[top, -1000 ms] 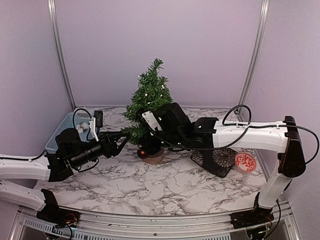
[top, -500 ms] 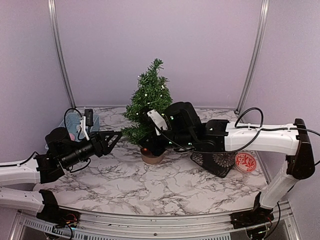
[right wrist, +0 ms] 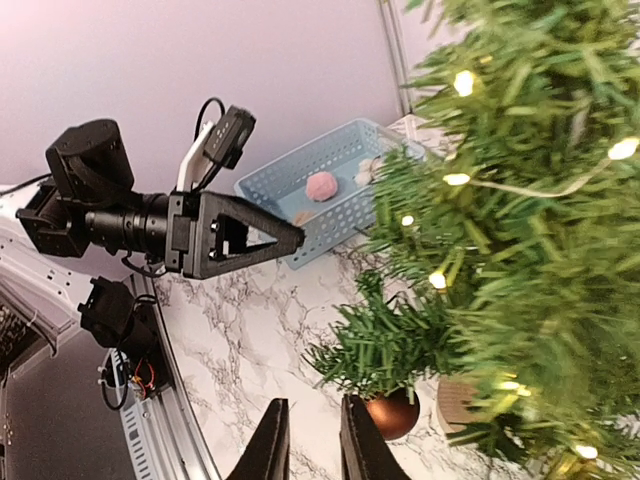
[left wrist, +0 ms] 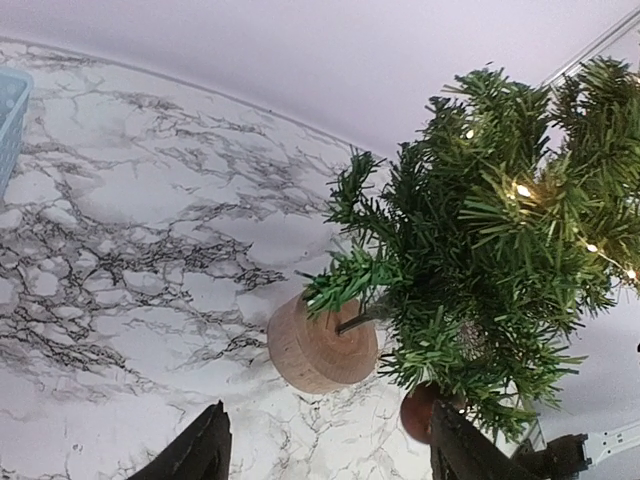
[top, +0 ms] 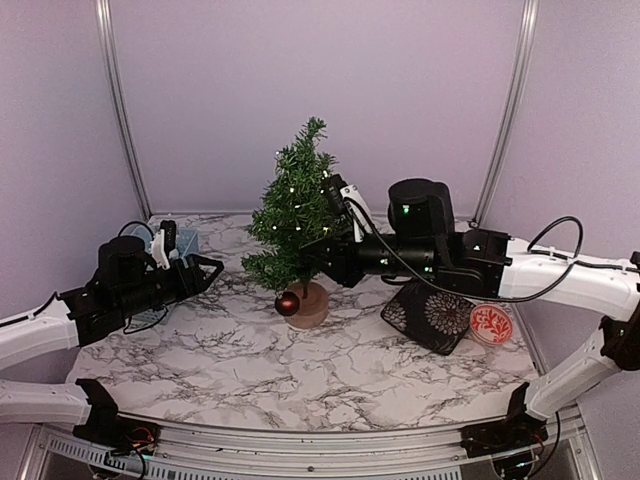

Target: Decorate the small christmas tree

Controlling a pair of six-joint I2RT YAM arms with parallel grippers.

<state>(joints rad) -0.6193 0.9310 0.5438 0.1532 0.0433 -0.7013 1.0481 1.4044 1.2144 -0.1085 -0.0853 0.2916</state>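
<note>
Altogether 1 small christmas tree (top: 298,215), 1 red bauble (top: 287,303), 1 blue basket (right wrist: 330,225)

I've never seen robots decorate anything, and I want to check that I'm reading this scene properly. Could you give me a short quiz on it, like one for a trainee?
1. True or false: the left gripper and the right gripper both hold nothing.
2. Where is the red ball?
A) in a gripper
B) under the lowest branches of the small christmas tree, beside its wooden base
C) on the tree's top
3. What colour is the basket with a pink thing in it?

Key: 1 true; 2 B; 3 blue.
</note>
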